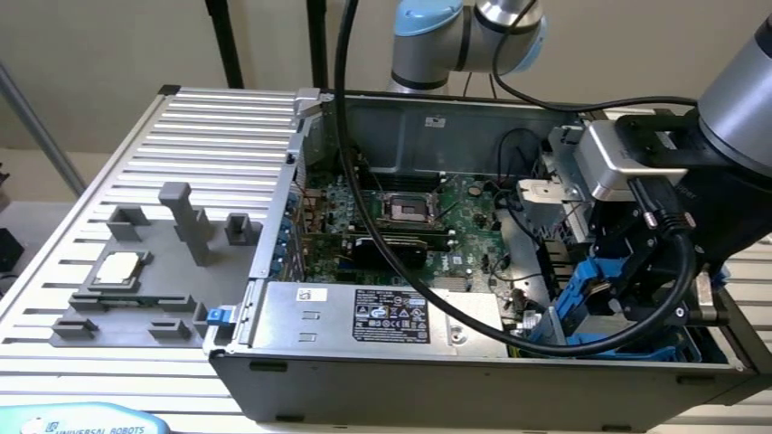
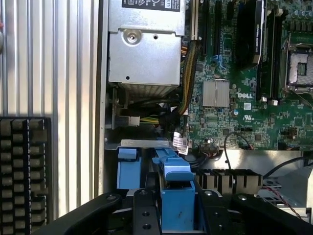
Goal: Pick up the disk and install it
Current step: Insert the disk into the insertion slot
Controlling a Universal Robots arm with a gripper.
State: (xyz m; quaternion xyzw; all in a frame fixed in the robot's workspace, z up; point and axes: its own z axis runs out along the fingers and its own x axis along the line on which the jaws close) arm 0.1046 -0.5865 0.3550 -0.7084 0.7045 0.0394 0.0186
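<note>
plainly, pincer (image 2: pixel 177 195) clasps disk (image 2: pixel 176 210); motherboard (image 2: pixel 230 117) reads dell.

From my console I see an open computer case (image 1: pixel 483 372) on a slatted metal table (image 1: pixel 230 117), with its green motherboard (image 1: pixel 473 206) exposed and a silver power supply (image 1: pixel 386 314) against the near wall. On the exterior view's left, a grey fixture (image 1: pixel 169 271) holds a small square chip (image 1: pixel 117 268). The wrist view shows a black keyboard (image 2: pixel 24 171) beside the case.

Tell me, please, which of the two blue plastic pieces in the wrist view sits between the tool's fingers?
The blue-framed disk, nearer the motherboard; the other blue piece, by the case wall, stands free.
</note>
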